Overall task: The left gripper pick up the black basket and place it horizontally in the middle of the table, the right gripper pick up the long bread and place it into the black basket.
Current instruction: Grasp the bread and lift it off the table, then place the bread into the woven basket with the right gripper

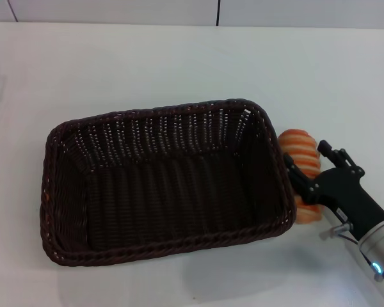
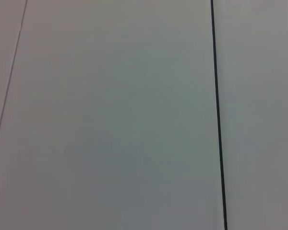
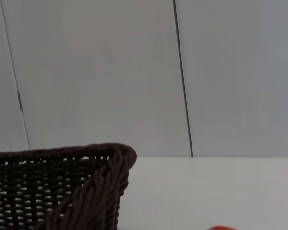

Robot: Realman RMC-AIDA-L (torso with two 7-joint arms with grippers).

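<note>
- We find the right claw [image 1: 305, 171] low over the tabletop [image 1: 147, 64], at the end of a black wrist on a silver-grey arm that enters from the near right corner of the head view.
- Its two black fingers [image 1: 298, 176] straddle the long bread [image 1: 301, 148]: one lies across the loaf on the basket side, the other on the side away from the basket.
- We record the right claw as spread around the long bread. The fingers appear to touch the loaf, but we cannot confirm a firm clamp.
- The long bread, orange with cream crosswise stripes, lies on the tabletop under and just ahead of the right claw. Its far end projects past the fingertips; its near end shows below the wrist.
- The black basket [image 1: 160, 179] stands upright on the tabletop just to the left of the right claw, long side across the robot's view, nothing inside it. Its right wall is just beside the long bread; we cannot tell whether the two touch.
- In the right wrist view we note a corner of the black basket [image 3: 62, 187] with its braided rim, and a sliver of the long bread [image 3: 222, 228] at the picture's edge.
- The left claw appears in no view. The left wrist view shows only a pale panelled surface [image 2: 115, 115] with a dark seam.
</note>
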